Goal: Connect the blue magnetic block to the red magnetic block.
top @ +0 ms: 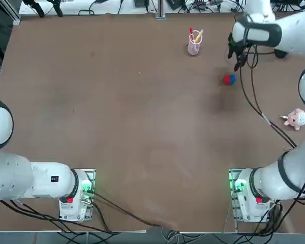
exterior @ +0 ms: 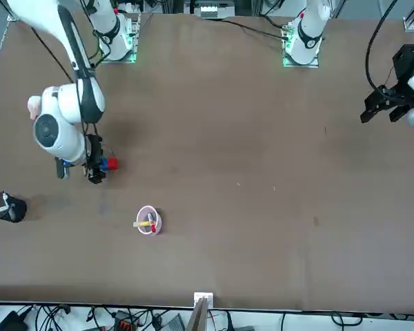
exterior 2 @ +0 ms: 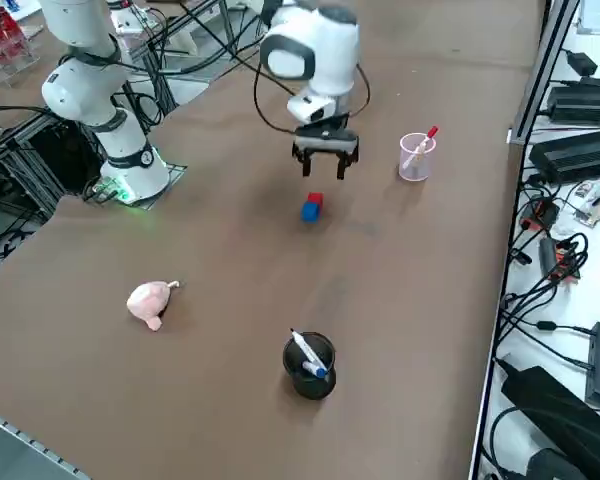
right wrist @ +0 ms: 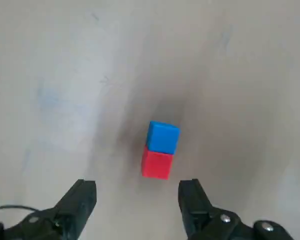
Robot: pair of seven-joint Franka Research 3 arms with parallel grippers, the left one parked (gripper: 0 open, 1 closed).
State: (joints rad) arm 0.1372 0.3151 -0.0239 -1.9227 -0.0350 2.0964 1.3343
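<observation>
The blue magnetic block (right wrist: 163, 137) and the red magnetic block (right wrist: 156, 164) lie on the brown table, touching face to face as one pair. From overhead the red block (top: 225, 79) is on the left and the blue block (top: 232, 79) on the right, in the far right part of the table. My right gripper (right wrist: 137, 192) hangs above them, open, with nothing between its fingers. In the right side view the gripper (exterior 2: 325, 165) sits a little above and beyond the red block (exterior 2: 315, 200) and blue block (exterior 2: 309, 212). In the front view the red block (exterior: 112, 164) shows beside the gripper (exterior: 94, 172).
A clear pink cup (top: 194, 46) holding pens stands to the left of the blocks near the far edge. A pink plush toy (top: 295, 119) lies near the right edge. A black cup (exterior 2: 309, 365) with a marker stands beyond the right edge side.
</observation>
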